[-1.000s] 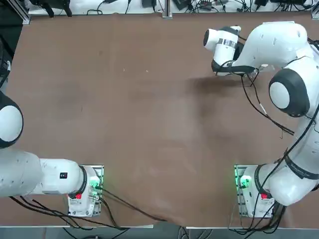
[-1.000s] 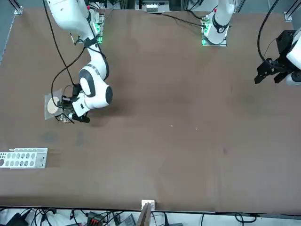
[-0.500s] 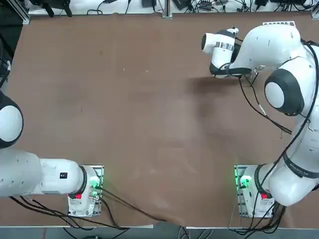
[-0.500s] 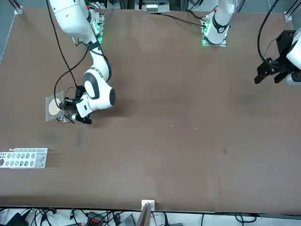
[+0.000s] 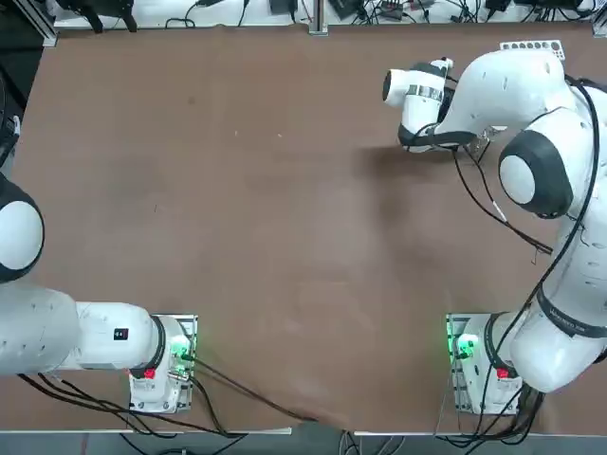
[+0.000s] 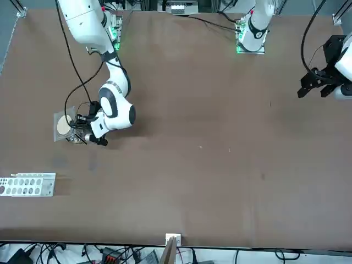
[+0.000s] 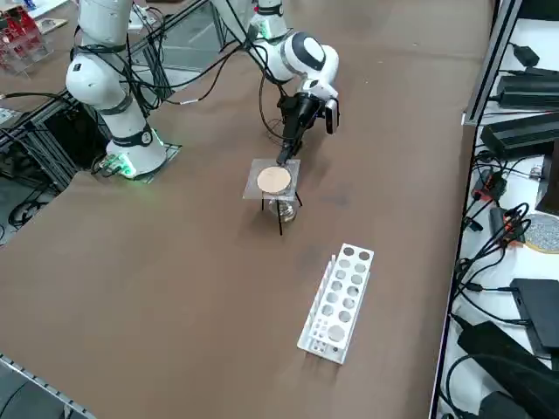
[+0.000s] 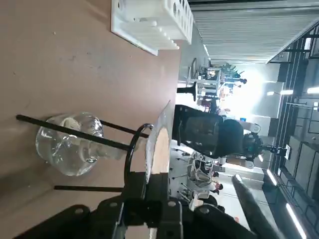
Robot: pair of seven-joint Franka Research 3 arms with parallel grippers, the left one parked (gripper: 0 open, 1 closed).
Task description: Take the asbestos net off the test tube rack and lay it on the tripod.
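The asbestos net (image 7: pixel 273 180), grey mesh with a pale disc, is held roughly level just above the ring of the black tripod (image 7: pixel 280 216). It is also in the front view, where the net (image 6: pixel 63 126) sits over the tripod (image 6: pixel 73 138). My right gripper (image 7: pixel 284 160) is at the net's right edge in that view. In the wrist view the gripper (image 8: pixel 146 180) is shut on the edge of the net (image 8: pixel 158 142), which stands just past the tripod's ring (image 8: pixel 130 149). The white test tube rack (image 7: pixel 339 301) stands apart from them with nothing on it. In the top view my arm hides the net.
A small clear glass vessel (image 8: pixel 70 144) sits under the tripod between its legs. The rack (image 6: pixel 27 185) is near the table's front edge, and the rack (image 5: pixel 531 45) also shows by the far edge in the top view. Cables and boxes (image 7: pixel 524 131) lie beyond the table's side.
My right arm's wrist has swung a little and the net has settled slightly lower over the tripod. The gripper stays on the net's edge.
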